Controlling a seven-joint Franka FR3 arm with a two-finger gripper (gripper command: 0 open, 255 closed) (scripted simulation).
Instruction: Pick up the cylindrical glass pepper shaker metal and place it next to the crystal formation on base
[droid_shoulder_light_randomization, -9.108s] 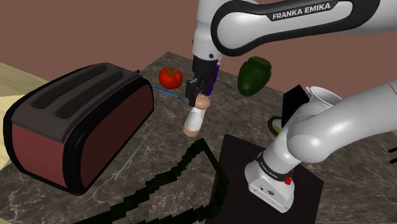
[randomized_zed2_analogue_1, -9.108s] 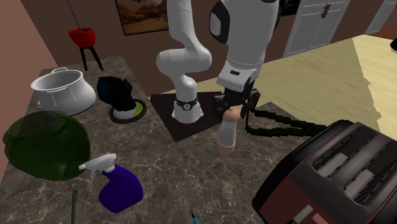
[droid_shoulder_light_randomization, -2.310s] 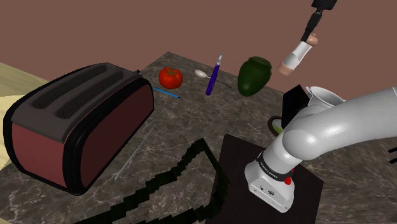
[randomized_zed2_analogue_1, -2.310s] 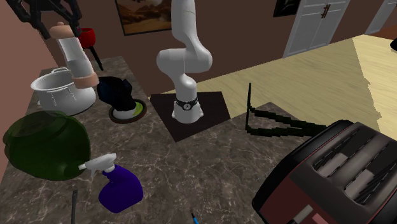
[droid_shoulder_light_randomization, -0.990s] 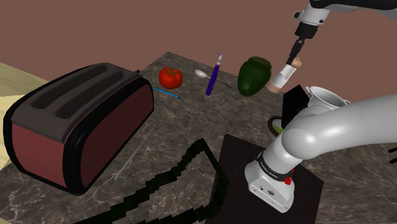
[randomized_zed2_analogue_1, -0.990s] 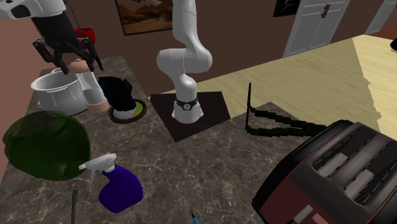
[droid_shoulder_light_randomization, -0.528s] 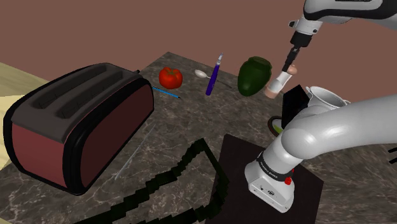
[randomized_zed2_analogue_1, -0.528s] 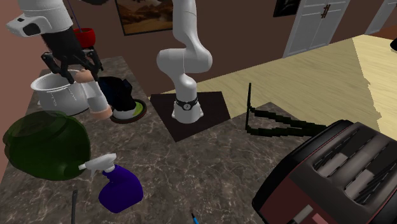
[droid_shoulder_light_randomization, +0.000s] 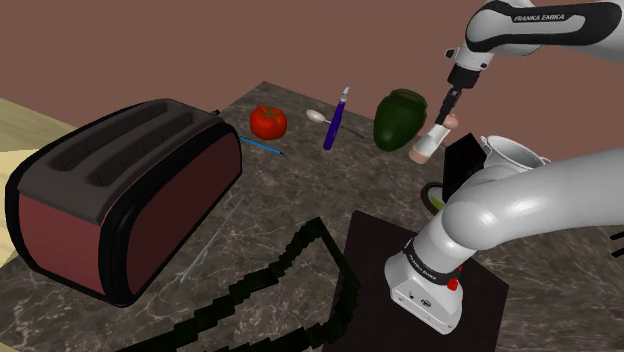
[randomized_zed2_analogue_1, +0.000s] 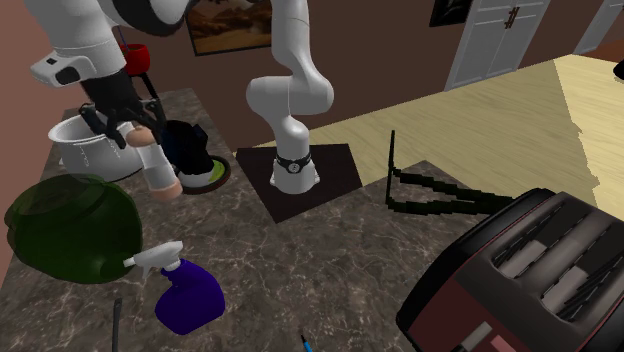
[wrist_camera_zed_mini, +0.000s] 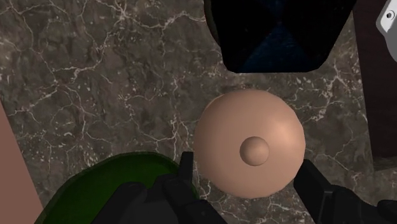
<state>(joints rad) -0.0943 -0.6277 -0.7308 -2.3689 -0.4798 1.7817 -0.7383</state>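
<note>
Marble counter (randomized_zed2_analogue_1: 300, 260) — claw (randomized_zed2_analogue_1: 130, 132) clasps shaker (randomized_zed2_analogue_1: 160, 172) near pot (randomized_zed2_analogue_1: 88, 150).

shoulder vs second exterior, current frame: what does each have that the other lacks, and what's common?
Shoulder view adds the red tomato and the spoon. Second exterior view adds the framed picture, the white doors and the red pot on legs. Common to both: the hand clasping the tilted pepper shaker close to the black crystal, plus the white pot, green jar and toaster.
</note>
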